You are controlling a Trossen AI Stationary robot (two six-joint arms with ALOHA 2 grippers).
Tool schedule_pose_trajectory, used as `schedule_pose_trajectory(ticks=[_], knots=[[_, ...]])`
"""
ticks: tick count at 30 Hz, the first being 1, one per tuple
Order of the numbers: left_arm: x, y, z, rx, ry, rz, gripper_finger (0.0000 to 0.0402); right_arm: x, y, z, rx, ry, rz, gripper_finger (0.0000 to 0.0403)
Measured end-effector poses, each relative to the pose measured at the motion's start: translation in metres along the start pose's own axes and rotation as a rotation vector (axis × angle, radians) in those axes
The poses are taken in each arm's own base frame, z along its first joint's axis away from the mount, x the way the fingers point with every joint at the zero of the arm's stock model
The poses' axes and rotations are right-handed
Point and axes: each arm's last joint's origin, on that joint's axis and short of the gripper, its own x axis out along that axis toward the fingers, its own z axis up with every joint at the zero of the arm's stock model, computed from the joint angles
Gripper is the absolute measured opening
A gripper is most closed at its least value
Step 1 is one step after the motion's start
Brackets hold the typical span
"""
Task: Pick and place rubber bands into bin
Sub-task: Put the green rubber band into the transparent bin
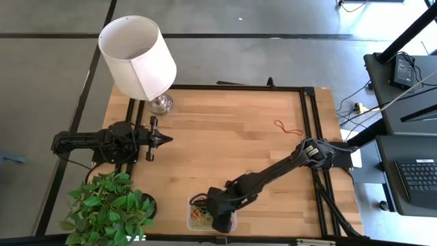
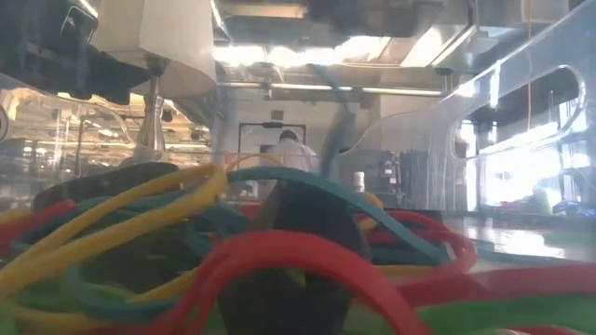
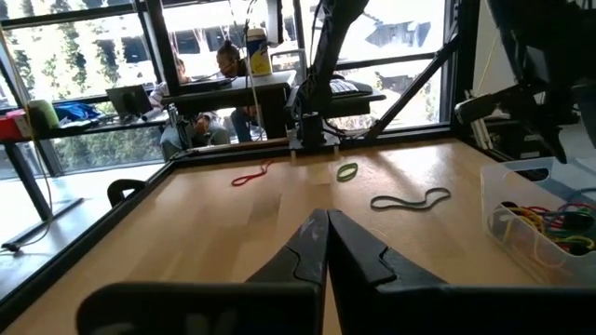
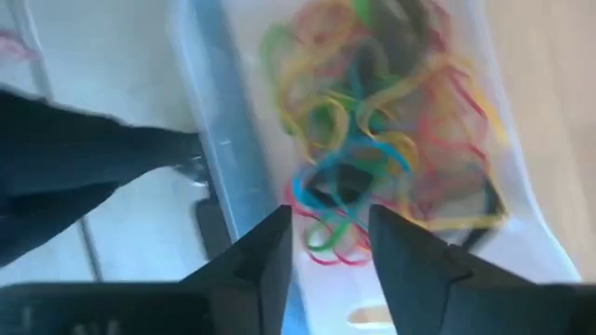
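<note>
Your right gripper [image 4: 326,247], fingers spread, hovered over shallow clear plastic bin [image 1: 193,203] of coloured rubber bands [image 4: 372,130], near table edge; your left gripper [image 1: 164,139], fingers pressed together, waited far left.

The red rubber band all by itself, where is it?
In the high view, the lone red rubber band lies on the table's right side near the back, far from the bin at the front edge.

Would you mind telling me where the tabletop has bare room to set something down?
The widest bare stretch is the table's middle, between the lamp, the left claw and the red rubber band. The near edge is crowded: the plant, the bin full of bands, and the right claw open over it.
</note>
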Motion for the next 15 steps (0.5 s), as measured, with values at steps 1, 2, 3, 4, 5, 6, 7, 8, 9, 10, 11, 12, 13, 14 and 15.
schedule_pose_trajectory(ticks=[1,2,3,4,5,6,7,8,9,10,11,12,13,14,15], knots=[[0.0,0.0,0.0,0.0,0.0,0.0,0.0007,0.0,0.001,0.001,-0.025,0.002,0.025,0.0145],[0.0,0.0,0.0,0.001,0.0,0.0,0.0008,0.0,0.001,0.002,-0.047,-0.002,0.024,0.0142],[0.0,0.0,0.0,0.001,0.0,0.0,0.0008,-0.001,-0.001,0.001,-0.048,-0.008,-0.01,0.0138],[0.0,0.0,0.0,0.0,0.0,0.0,0.0008,-0.001,-0.005,0.0,-0.032,-0.008,-0.063,0.0134],[0.0,0.0,0.0,0.0,0.0,0.0,0.0008,-0.001,-0.009,-0.001,-0.009,-0.001,-0.104,0.0129],[0.0,0.0,0.0,0.0,0.0,0.0,0.0008,-0.001,-0.013,-0.002,0.003,0.013,-0.137,0.0123],[0.0,0.0,0.0,0.001,0.0,0.0,0.0008,-0.002,-0.016,-0.003,0.017,0.027,-0.169,0.0118],[0.0,0.0,0.0,0.0,0.0,0.0,0.0008,-0.002,-0.02,-0.004,0.032,0.04,-0.205,0.0112],[0.0,0.0,0.0,0.0,0.0,0.0,0.0008,-0.003,-0.023,-0.005,0.041,0.042,-0.243,0.0106],[0.0,0.0,0.0,0.0,0.0,0.0,0.0008,-0.004,-0.025,-0.006,0.048,0.038,-0.281,0.01],[0.0,0.0,0.0,0.0,0.0,0.0,0.0008,-0.006,-0.028,-0.006,0.049,0.028,-0.319,0.0094],[0.0,0.0,0.0,0.0,0.0,0.0,0.0008,-0.009,-0.029,-0.005,0.044,0.013,-0.342,0.0087],[0.0,0.0,0.0,0.0,0.0,0.0,0.0008,-0.012,-0.03,-0.003,0.035,-0.003,-0.344,0.0081],[0.0,0.0,0.0,0.0,0.0,0.0,0.0008,-0.017,-0.03,-0.001,0.036,-0.018,-0.334,0.0074],[0.0,0.0,0.0,0.0,0.0,0.0,0.0008,-0.021,-0.031,0.001,0.042,-0.027,-0.33,0.0066]])
